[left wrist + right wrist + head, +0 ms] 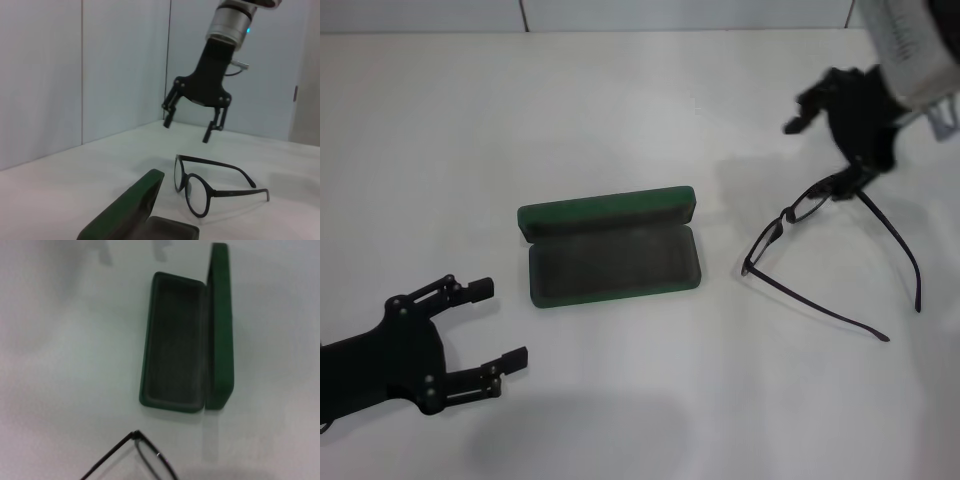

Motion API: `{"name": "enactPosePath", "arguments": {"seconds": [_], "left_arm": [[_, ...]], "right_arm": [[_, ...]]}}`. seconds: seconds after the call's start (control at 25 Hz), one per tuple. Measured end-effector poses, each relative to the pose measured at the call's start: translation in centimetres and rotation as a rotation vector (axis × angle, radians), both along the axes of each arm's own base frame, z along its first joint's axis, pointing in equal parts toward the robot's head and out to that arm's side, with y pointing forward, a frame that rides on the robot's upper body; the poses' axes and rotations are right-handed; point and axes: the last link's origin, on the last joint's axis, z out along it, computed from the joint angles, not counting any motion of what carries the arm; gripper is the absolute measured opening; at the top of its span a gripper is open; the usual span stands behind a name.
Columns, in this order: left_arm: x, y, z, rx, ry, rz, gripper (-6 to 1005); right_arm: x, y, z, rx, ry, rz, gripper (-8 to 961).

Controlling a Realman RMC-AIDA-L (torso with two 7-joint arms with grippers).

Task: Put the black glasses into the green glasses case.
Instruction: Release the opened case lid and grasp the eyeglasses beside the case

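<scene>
Two grippers share a white table (640, 400), with much bare surface around them. The green glasses case (610, 250) lies open near the table's middle, its lid standing up along the far edge and its grey-lined tray facing upward with nothing in it. Open tabletop surrounds the case on every side: a broad strip in front toward the robot, a band behind up to the back wall (620, 12), and gaps on both flanks.

Off to the case's right, apart from it, the black glasses (820, 250) rest on the table with both temple arms unfolded, one stretching toward the robot and the other running along the right side. In the left wrist view the frame (195, 187) stands on its lower rim just beyond the raised lid, lenses upright.

Hovering above the far end of the glasses, the right gripper (192, 127) has its fingers spread wide and grips nothing; a clear gap shows between its fingertips and the frame below. The left gripper (500, 325) sits low at the near left corner, close to the case, its fingers also spread wide with nothing between them.

No lettering or brand mark can be read on the case or the glasses.
</scene>
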Motion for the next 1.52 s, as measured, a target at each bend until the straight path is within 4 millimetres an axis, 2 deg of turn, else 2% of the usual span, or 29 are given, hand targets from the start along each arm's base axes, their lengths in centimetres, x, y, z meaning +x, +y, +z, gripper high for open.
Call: {"name": "enactPosePath", "arguments": {"seconds": [0.16, 0.28, 0.48, 0.8, 1.08, 1.52], "left_arm": [[0.2, 0.2, 0.0, 0.006, 0.000, -0.012, 880], [0.4, 0.4, -0.2, 0.027, 0.010, -0.044, 880], [0.5, 0.6, -0.2, 0.040, -0.008, -0.040, 879], [0.5, 1.0, -0.4, 0.044, -0.010, -0.022, 879], [0.5, 1.1, -0.4, 0.046, -0.012, -0.019, 879], [0.7, 1.4, -0.4, 0.047, -0.012, -0.023, 880]], "right_arm": [[-1.9, -0.1, -1.2, -0.044, -0.056, 0.133, 767], [-2.2, -0.1, -1.8, -0.059, -0.092, 0.179, 769], [-1.7, -0.5, -3.3, -0.107, -0.195, 0.288, 772], [-0.8, -0.8, -4.7, -0.153, -0.278, 0.360, 773], [-0.8, -0.4, -4.8, -0.139, -0.269, 0.388, 774], [0.2, -0.5, -6.1, -0.152, -0.270, 0.385, 774]]}}
